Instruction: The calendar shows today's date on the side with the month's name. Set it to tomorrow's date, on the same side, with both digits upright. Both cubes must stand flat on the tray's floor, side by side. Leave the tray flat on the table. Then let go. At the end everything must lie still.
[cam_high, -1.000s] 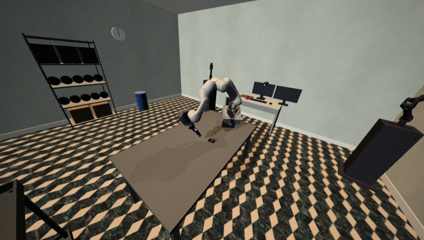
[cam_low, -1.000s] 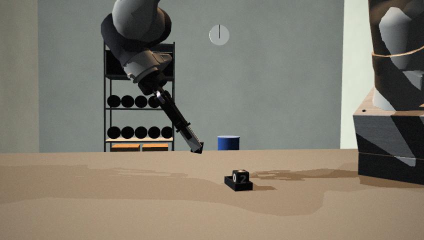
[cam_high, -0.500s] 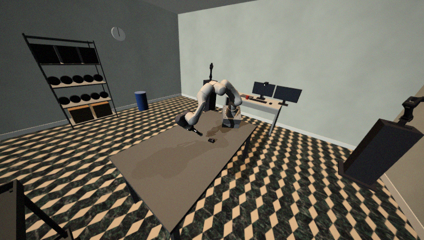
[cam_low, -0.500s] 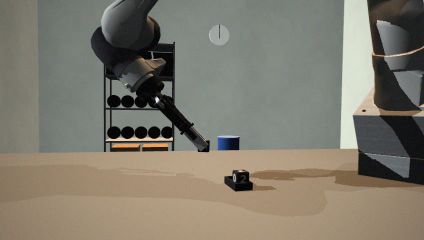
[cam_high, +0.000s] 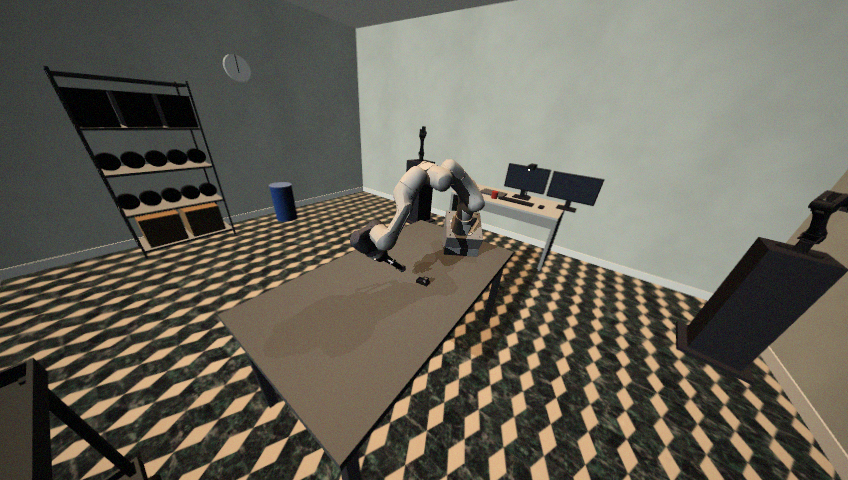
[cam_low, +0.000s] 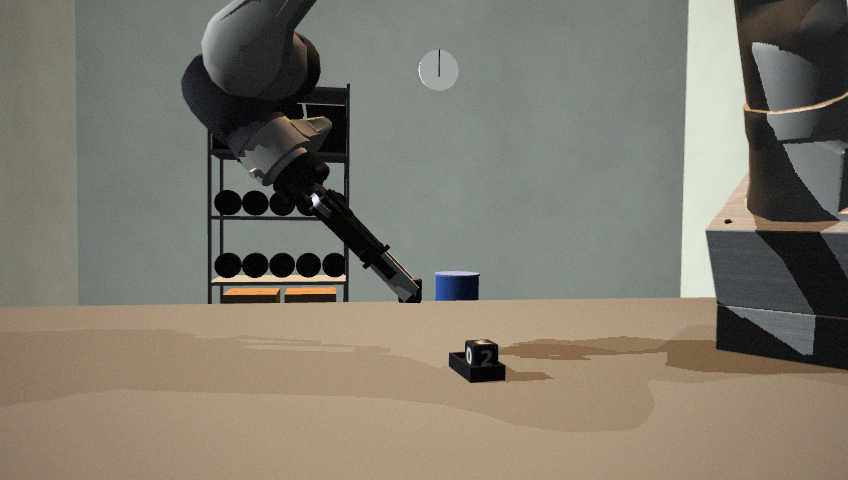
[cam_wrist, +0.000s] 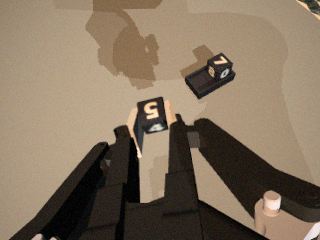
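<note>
Shelving rack (cam_high: 119, 77) (cam_low: 238, 280) stands at far left, well behind the tool in the exterior view. Next to the right, the robot arm (cam_high: 404, 199) (cam_low: 249, 53) reaches down at a slant, its tool (cam_high: 402, 268) (cam_low: 410, 292) (cam_wrist: 153, 115) drawn together and clamped on a black numbered cube (cam_low: 418, 289) (cam_wrist: 151, 107) just above the desk (cam_high: 357, 356) (cam_low: 297, 440) (cam_wrist: 50, 150); the wrist view shows a 5 and a 4. Beyond the tool and to its right is a blue barrel (cam_high: 283, 202) (cam_low: 457, 286). Further right and nearer the exterior camera, the black tray (cam_high: 419, 282) (cam_low: 487, 374) (cam_wrist: 196, 90) lies apart from the tool, holding the second numbered cube (cam_high: 424, 278) (cam_low: 484, 355) (cam_wrist: 220, 67) at one end; a 0 and a 2 face the exterior camera, and the vacant end is nearer the tool. Which side bears the month cannot be made out.

The step in hand appears to be turning the clamped cube to its needed face. It is best done clear of the tray walls, checking the digit's upright, then levelling the cube over the vacant end and lowering it straight. A tilted entry could catch the rim or nudge its neighbour; release should wait for flat contact.

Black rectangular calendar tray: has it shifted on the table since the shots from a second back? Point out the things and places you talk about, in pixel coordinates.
No. The black rectangular calendar tray (cam_high: 420, 283) (cam_low: 486, 373) (cam_wrist: 198, 89) sits in the same spot, below and right of the blue cylindrical bin (cam_low: 457, 286) in the exterior view.
</note>
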